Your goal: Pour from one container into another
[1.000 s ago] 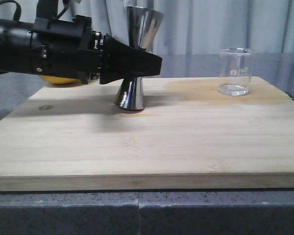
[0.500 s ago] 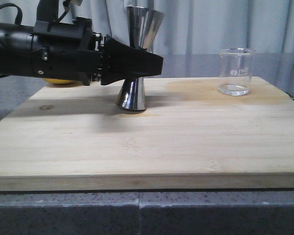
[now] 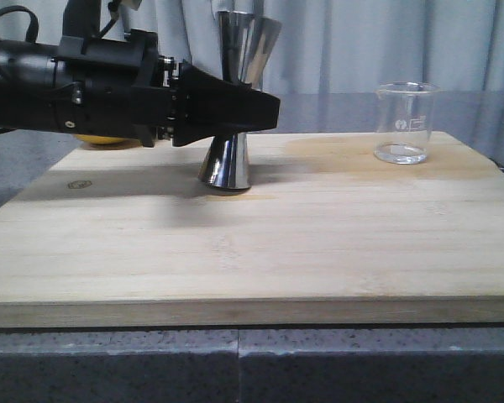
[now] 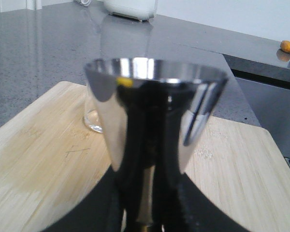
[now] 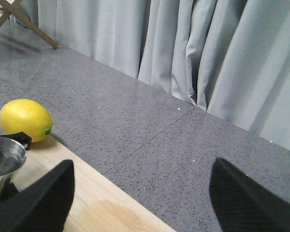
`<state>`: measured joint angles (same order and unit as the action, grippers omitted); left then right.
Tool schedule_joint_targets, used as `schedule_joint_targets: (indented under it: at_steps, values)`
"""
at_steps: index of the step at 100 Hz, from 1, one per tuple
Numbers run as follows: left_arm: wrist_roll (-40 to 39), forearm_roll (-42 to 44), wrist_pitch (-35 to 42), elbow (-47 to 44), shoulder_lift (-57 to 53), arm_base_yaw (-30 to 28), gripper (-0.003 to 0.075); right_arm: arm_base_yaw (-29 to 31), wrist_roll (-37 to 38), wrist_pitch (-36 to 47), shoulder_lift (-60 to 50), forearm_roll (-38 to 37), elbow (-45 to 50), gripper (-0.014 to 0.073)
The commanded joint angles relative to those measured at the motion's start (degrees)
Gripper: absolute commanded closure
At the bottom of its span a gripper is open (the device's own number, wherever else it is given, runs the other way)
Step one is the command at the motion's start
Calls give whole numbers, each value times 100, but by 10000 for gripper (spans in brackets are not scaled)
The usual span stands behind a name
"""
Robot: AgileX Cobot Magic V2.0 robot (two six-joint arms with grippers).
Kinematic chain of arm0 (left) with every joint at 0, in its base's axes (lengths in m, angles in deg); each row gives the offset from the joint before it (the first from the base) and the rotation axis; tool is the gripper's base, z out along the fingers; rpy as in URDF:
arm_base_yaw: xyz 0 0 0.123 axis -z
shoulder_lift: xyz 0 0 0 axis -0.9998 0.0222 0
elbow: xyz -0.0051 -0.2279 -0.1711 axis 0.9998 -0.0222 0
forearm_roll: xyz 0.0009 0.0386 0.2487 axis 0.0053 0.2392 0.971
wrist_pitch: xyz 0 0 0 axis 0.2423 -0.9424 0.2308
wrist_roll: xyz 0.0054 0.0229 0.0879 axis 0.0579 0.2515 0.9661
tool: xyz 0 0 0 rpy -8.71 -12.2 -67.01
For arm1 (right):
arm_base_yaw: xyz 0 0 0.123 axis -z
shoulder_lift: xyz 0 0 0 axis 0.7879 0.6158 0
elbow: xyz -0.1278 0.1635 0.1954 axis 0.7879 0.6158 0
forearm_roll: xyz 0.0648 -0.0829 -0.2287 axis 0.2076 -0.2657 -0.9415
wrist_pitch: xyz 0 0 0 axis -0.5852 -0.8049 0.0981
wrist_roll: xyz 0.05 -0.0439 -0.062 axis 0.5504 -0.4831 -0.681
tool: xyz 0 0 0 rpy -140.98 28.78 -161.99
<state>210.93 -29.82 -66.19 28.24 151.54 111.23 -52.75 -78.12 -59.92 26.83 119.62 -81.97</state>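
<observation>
A steel double-cone jigger [image 3: 233, 101] stands near the back of the wooden board [image 3: 252, 243], its base down at the board's surface. My left gripper [image 3: 259, 109] reaches in from the left and is shut on the jigger's narrow waist. In the left wrist view the jigger [image 4: 154, 121] fills the middle, with the black fingers [image 4: 108, 203] on either side of its waist. A clear glass beaker [image 3: 403, 122] holding a little liquid stands at the back right of the board, and part of that beaker [image 4: 93, 118] shows behind the jigger. My right gripper [image 5: 145, 203] is open and holds nothing.
A yellow lemon [image 5: 25, 120] lies on the board's back left corner, partly hidden behind the left arm in the front view. A darker wet patch [image 3: 336, 151] marks the board near the beaker. Grey curtains [image 5: 183, 53] hang behind.
The left gripper and the jigger shifted slightly to the right between one second and half a second ago. Since then nothing has moved.
</observation>
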Motion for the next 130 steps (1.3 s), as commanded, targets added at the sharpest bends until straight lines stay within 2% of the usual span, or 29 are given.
schedule_joint_targets:
  at_steps: [1,130]
  values:
    - [13,11,-338,44,-102,51,739,20,1,-166,-113,364,-188,72]
    - [135,12,-338,44,80,51,739,20,1,-166,-113,364,-188,72]
